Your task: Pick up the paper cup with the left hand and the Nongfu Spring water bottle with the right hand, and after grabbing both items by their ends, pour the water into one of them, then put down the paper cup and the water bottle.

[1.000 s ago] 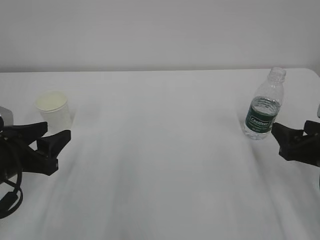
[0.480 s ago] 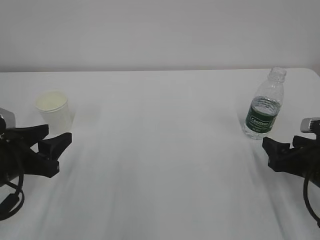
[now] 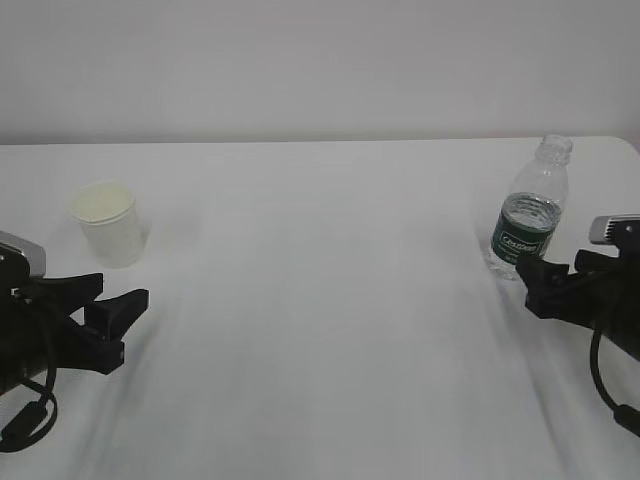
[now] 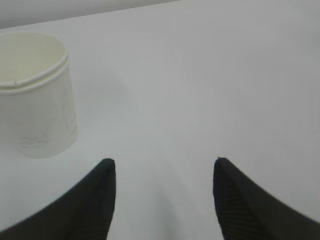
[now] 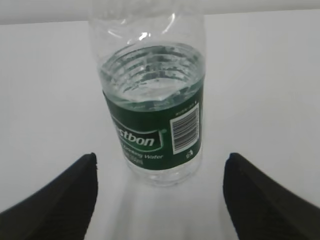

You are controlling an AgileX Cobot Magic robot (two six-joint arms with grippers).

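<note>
Both arms are matte black. The left hand [image 3: 105,320] ends in two blocky, wedge-shaped fingers that taper toward blunt tips, and a light grey box-shaped module [image 3: 20,252] sits on top of its wrist. A thin black cable [image 3: 28,415] droops from under it in a loop. The right hand [image 3: 545,282] has the same chunky black fingers, a similar grey module [image 3: 612,229] above, and a black cable [image 3: 605,385] curving down behind it. Seen from the wrist cameras, the fingers [image 4: 90,200] are dark and rounded, with a fine ribbed texture on the inner faces.
</note>
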